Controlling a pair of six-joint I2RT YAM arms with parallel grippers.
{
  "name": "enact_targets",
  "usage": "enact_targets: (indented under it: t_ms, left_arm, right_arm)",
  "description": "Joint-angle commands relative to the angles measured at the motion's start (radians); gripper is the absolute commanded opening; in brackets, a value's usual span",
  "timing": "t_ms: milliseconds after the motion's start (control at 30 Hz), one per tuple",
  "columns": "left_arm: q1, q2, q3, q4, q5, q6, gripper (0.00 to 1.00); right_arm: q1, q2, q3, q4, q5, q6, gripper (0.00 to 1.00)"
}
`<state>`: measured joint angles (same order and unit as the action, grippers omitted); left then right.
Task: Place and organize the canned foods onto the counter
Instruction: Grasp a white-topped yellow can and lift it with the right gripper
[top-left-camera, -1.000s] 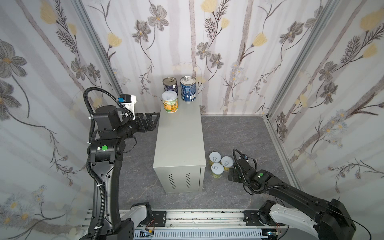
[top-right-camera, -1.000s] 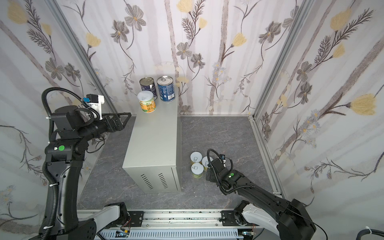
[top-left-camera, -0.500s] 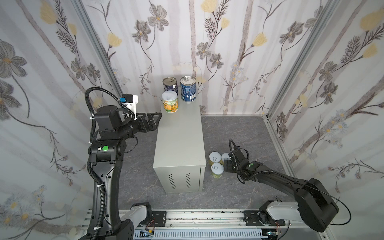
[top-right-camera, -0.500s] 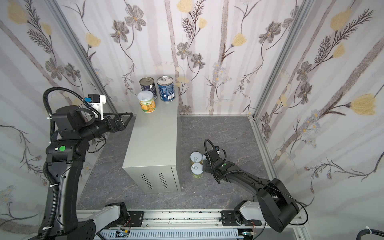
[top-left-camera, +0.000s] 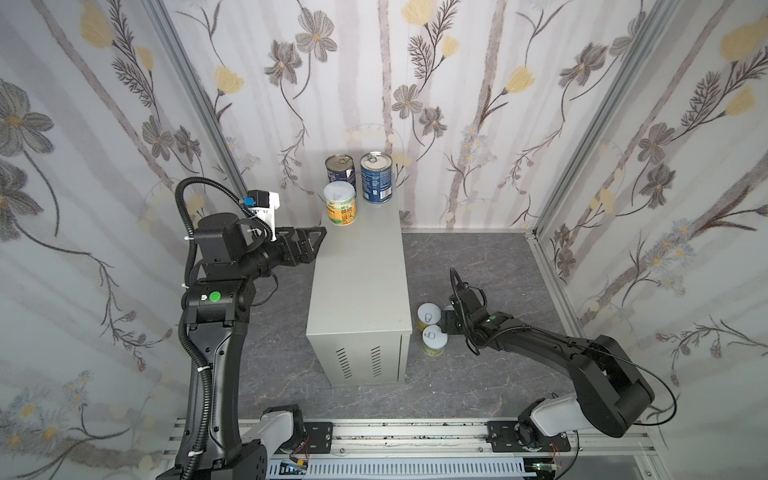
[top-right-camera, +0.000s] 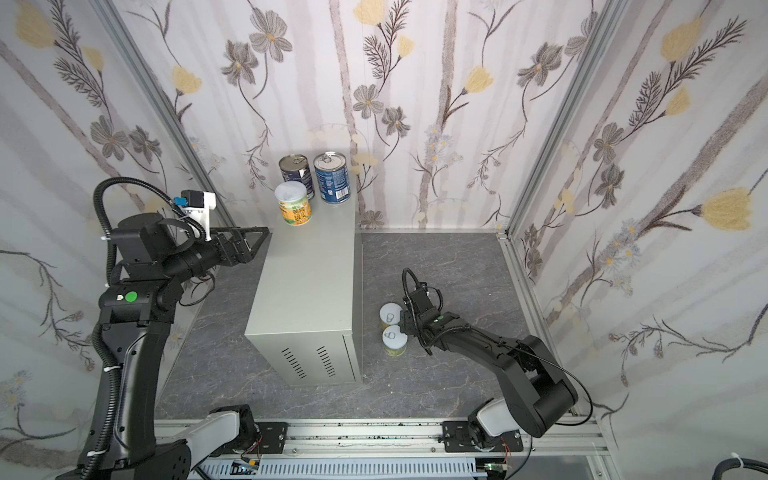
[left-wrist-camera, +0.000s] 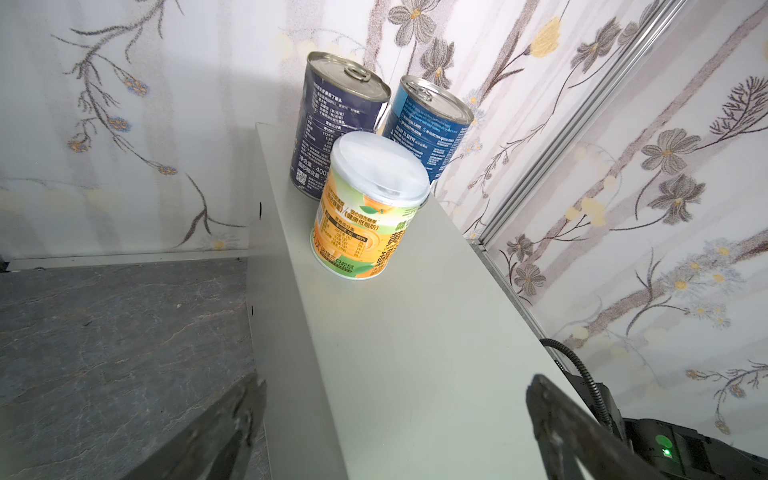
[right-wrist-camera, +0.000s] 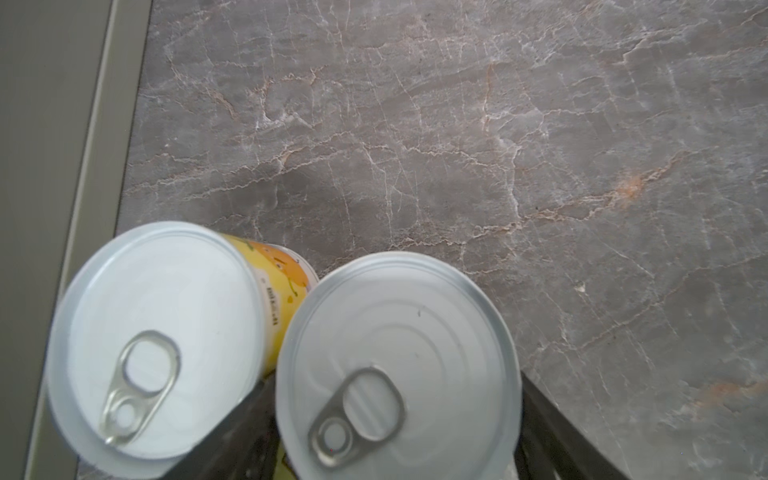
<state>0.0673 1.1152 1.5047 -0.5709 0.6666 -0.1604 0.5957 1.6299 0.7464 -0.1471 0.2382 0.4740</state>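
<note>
Flowered wallpaper closes the cell on three sides, and the dark marbled floor carries the counter, a tall light-grey cabinet. Three cans stand upright on its far end. A darker blue tin and a brighter blue tin are side by side, and an orange-labelled tin with a white lid is just in front of them.

The other canned foods are on the floor, just beside the cabinet's right wall. The right gripper is low there. In the right wrist view its fingers stand on both sides of a pull-tab tin, very close to its wall. Whether they already pinch it, I cannot tell. A neighbour tin with a yellow label is almost touching it, and one finger sits in the narrow gap between the two.

The left gripper hovers at the counter's left edge, spread wide and empty.

I judge the step in hand to be the pick of the fourth can. The next move calls for a firm hold and a straight lift, so that the neighbour tin is not knocked. Then comes a high carry over the counter's edge, to set the tin next to the orange-labelled one.
</note>
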Motion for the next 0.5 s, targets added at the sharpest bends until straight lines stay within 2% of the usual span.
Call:
enact_targets:
  t_ms: [0, 300, 467]
  left_arm:
    - [0.0, -0.006, -0.007, 0.041, 0.014, 0.001, 1.0]
    - [-0.003, -0.009, -0.021, 0.055, 0.022, -0.004, 1.0]
    - [-0.005, -0.011, -0.036, 0.063, 0.023, -0.004, 1.0]
  right_arm:
    - [-0.005, 0.019, 0.028, 0.052, -0.01, -0.017, 0.77]
    - [-0.005, -0.026, 0.032, 0.04, 0.022, -0.031, 0.67]
    - [-0.005, -0.148, 0.063, 0.009, 0.053, -0.089, 0.65]
